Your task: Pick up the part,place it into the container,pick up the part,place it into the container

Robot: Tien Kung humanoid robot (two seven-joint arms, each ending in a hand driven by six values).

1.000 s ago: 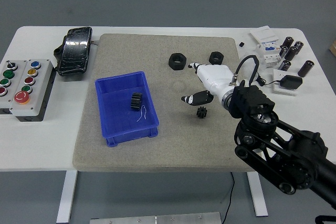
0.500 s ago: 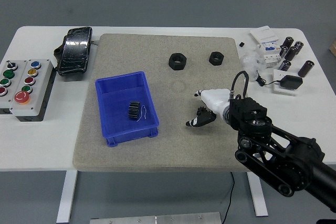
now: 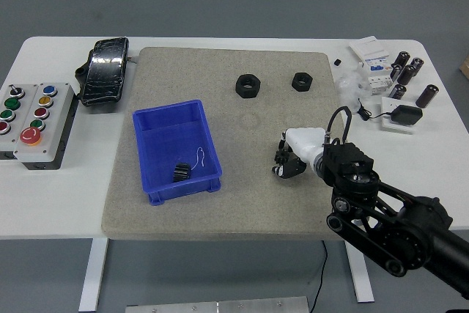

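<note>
White table: spans the frame, near edge toward the bottom.

Grey mat: covers the table's middle, from upper centre to lower centre.

Right arm: black, enters from the lower right corner and reaches up-left over the mat. It sits lower and further back toward the corner than one second ago.

Blue container: left of centre on the mat, same place as before.

Control box: left edge of the frame, coloured buttons on top.

Black wrapped unit: upper left, at the mat's corner.

Right hand: white-backed, right of centre on the mat. One second ago it was raised near the hex nuts with fingers spread; now it is down on the mat, fingers curled close around the small black gear.

Electrical parts: upper right, a cluster of breakers, cylinders and a cable.

Two black hex nuts: upper centre of the mat, unmoved.

Black gear in container: now near the container's lower wall; it lay nearer the middle earlier.

Small black gear: right of centre on the mat, within the hand's fingers, mostly visible between them.
</note>
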